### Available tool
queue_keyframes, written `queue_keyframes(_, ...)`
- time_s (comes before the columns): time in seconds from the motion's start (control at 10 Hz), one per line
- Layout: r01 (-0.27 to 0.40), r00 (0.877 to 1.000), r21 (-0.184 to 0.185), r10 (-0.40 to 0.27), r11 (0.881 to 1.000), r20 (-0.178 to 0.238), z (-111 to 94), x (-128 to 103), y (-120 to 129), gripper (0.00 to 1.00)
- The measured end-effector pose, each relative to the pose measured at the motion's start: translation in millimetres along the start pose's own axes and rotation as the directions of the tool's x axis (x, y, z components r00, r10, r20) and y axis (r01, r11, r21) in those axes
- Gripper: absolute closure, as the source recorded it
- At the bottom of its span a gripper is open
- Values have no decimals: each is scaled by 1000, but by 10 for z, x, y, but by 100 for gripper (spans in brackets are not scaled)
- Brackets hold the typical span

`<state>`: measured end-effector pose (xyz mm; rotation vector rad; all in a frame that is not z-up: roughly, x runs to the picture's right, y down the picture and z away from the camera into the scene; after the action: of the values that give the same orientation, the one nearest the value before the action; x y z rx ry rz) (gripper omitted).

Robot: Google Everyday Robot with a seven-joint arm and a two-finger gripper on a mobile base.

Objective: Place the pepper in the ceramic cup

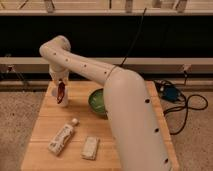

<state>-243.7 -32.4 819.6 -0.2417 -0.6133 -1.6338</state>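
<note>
My gripper (59, 81) hangs at the table's far left, pointing down from the white arm. It is shut on the pepper (60, 93), a small dark red chili that dangles from it. The ceramic cup (65, 101), small and white, stands right under and behind the pepper and is partly hidden by it. The pepper's tip is below the cup's rim, in front of its outer wall; it is not inside.
A green bowl (97, 102) stands right of the cup, partly hidden by my arm. A white bottle (62, 136) and a pale packet (90, 148) lie at the front of the wooden table (45, 125). Cables and a blue box (170, 93) lie at the right.
</note>
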Motion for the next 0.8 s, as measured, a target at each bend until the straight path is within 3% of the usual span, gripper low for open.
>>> queue_keyframes(0.8, 14, 997, -30, -16, 999, -73, -133, 488, -7, 100)
